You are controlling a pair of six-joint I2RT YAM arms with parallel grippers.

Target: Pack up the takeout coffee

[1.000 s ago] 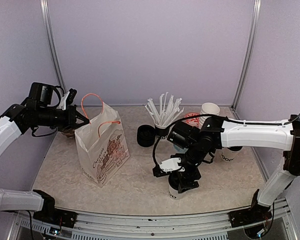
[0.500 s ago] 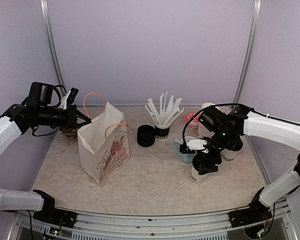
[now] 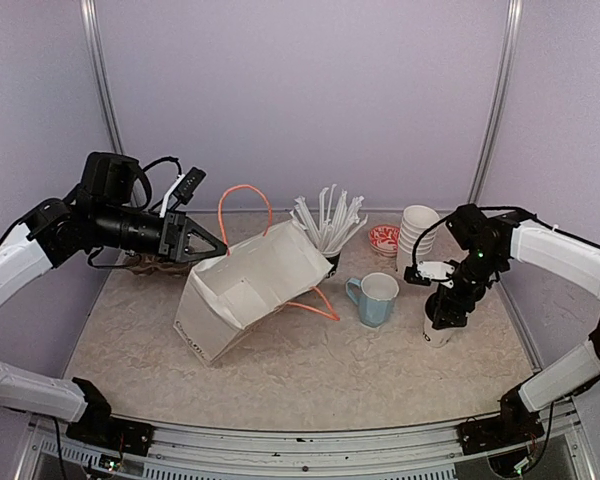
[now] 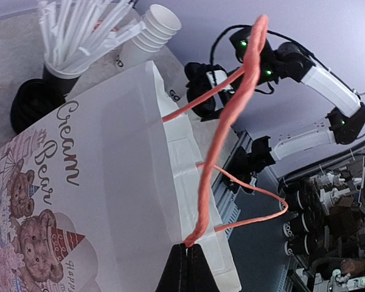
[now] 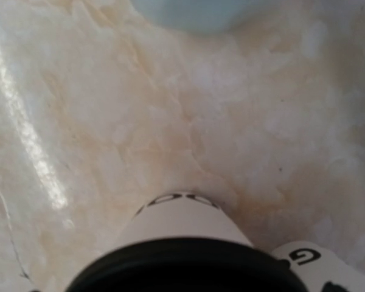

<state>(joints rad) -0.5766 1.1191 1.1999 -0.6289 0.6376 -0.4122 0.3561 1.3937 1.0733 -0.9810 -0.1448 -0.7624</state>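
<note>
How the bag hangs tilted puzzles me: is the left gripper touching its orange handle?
Touching. In the left wrist view the left gripper, shut, pinches the orange handle just above the paper bag rim.

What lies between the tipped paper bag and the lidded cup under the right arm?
The light-blue mug, upright, beside the bag's loose orange handle, seen in the top view.
</note>
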